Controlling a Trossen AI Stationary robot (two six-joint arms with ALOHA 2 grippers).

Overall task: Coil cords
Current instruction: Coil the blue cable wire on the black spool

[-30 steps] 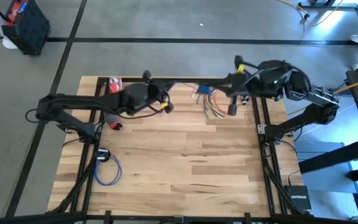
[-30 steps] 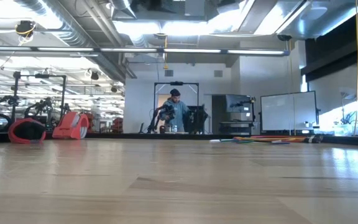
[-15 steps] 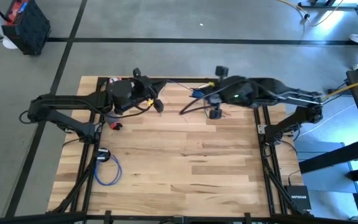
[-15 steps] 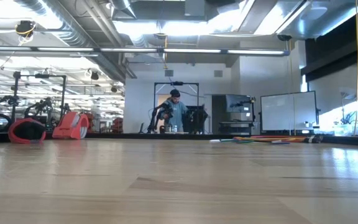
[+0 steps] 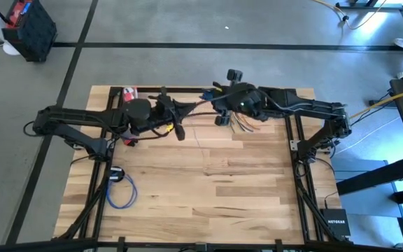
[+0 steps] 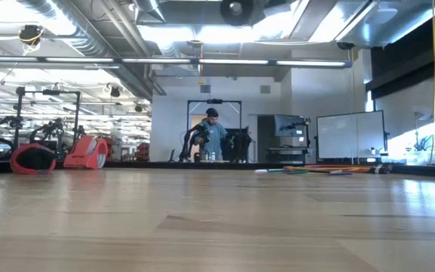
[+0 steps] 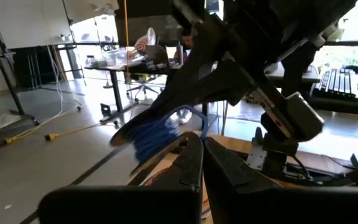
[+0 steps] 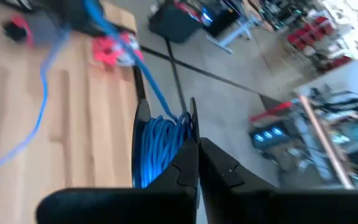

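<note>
Both arms meet over the far middle of the counter point(image 5: 208, 175). The right gripper point(image 8: 194, 146) has its jaws clamped on a bundle of blue cord point(image 8: 157, 146), turns already gathered, with a loose blue strand running off toward the left arm. The left gripper point(image 7: 202, 163) has its jaws together; whether they pinch that strand I cannot tell. In the left wrist view the blue bundle hangs just beyond them, under the right arm. The other cords point(image 5: 243, 124), red, orange and pale, lie loose by the far edge, and 1 blue coil point(image 5: 121, 192) rests near the left edge. This looks like mid-winding; next, the free tail needs feeding around the bundle without slackening the grip
</note>
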